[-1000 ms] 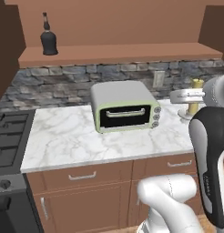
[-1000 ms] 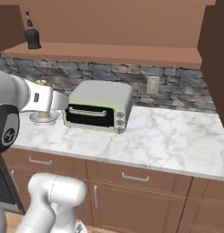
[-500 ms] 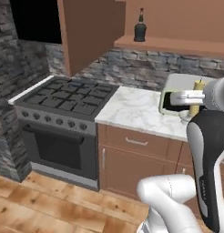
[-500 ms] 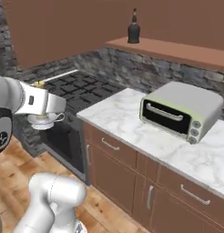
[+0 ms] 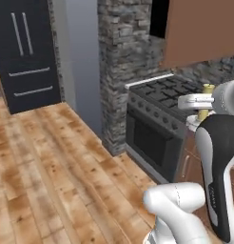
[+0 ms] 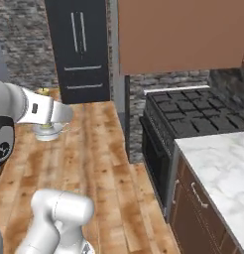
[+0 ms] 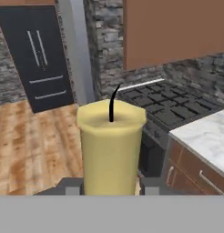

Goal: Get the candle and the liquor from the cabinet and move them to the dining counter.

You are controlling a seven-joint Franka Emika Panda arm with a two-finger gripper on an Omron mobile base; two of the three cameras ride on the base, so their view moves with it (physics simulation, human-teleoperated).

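The gripper [image 7: 110, 185] is closed on the candle [image 7: 111, 148], held upright between its fingers [image 7: 68, 185] in mid-air over the wooden floor [image 5: 47, 167]. Beyond stand the black stove [image 7: 164, 109], the marble worktop [image 7: 205, 136] and the dark refrigerator [image 7: 36, 59].

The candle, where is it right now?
The candle stands upright between the end effector's fingertips at the centre of the hand view, carried above the wooden floor, with the stove to its right.
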